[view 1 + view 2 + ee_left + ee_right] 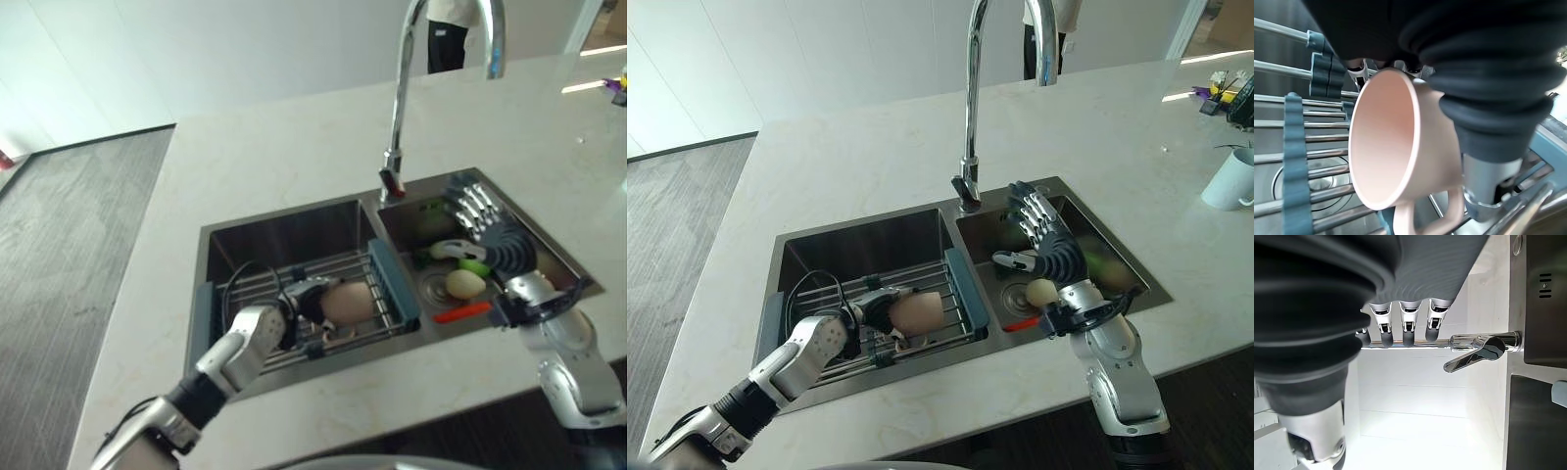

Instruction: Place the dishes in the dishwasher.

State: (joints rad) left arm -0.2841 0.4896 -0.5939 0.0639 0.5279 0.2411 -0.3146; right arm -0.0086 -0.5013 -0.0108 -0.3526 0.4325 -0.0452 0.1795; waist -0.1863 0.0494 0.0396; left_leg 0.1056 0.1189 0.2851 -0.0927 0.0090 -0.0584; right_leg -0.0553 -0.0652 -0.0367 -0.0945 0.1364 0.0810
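My left hand is down in the left basin of the sink, over the wire drying rack with blue-grey end pieces that spans that basin. The fingers there are spread open beside a pale pink mug; the mug lies on its side on the rack bars, and in the left wrist view its open mouth faces the camera with the handle toward the lower edge, the dark cover of my hand pressed along its wall. The rack bars and the steel floor of the basin show behind the mug.

The chrome tap rises from the desk at the back of the sink, between the two basins, and arches forward.

In the right basin lie a pale round item, something green beside it and a thin red-orange thing nearer the front wall; I cannot tell what they are. My right hand hangs above that basin, the fingers straight and spread, pointing toward the tap, holding nothing. In the right wrist view those fingers line up in a row with the tap's lever past them.

A white cup stands on the desk at the far right, well apart from the sink. Beyond the desk, a person in dark trousers stands behind the tap
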